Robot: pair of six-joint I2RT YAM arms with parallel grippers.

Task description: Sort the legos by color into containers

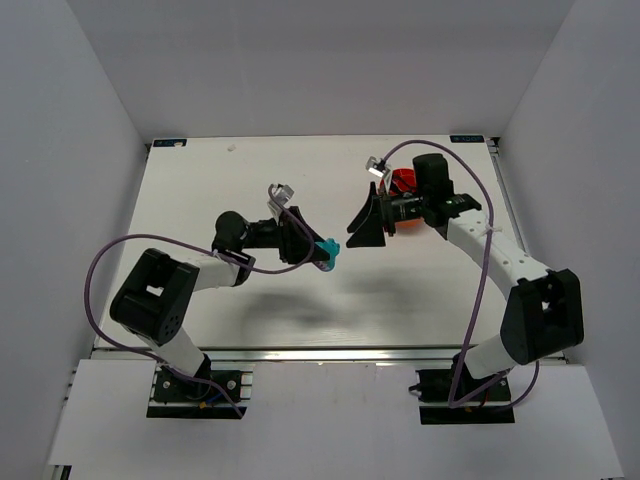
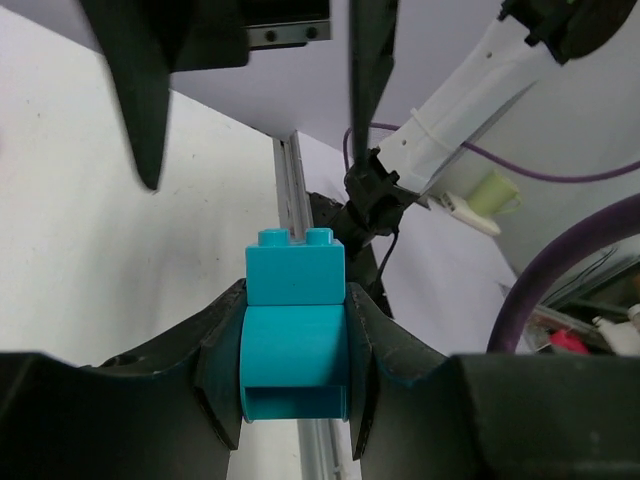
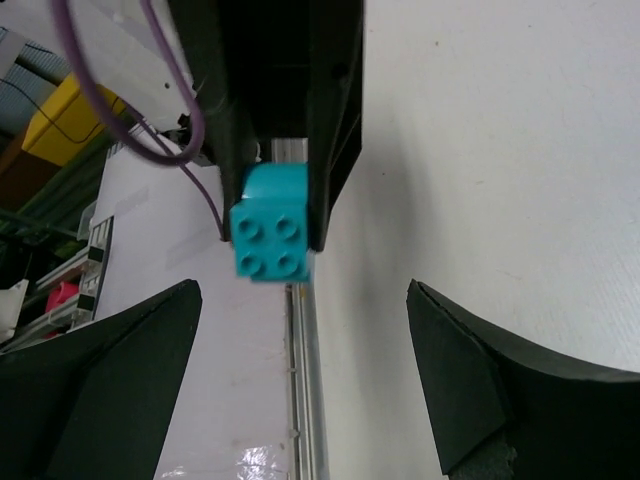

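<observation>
A teal lego is held in the air over the table's middle, with my left gripper shut on it. In the left wrist view the lego sits between both pads, its studs pointing away toward the right arm. My right gripper faces it from the right with its jaws wide open and nothing between them. Seen from the right wrist, the lego's studded face lies beyond my open right gripper. The orange bowl shows only partly behind the right arm, and its compartments are hidden.
The white table is boxed in by grey walls on the left, back and right. A metal rail runs along its near edge. Purple cables loop beside both arms.
</observation>
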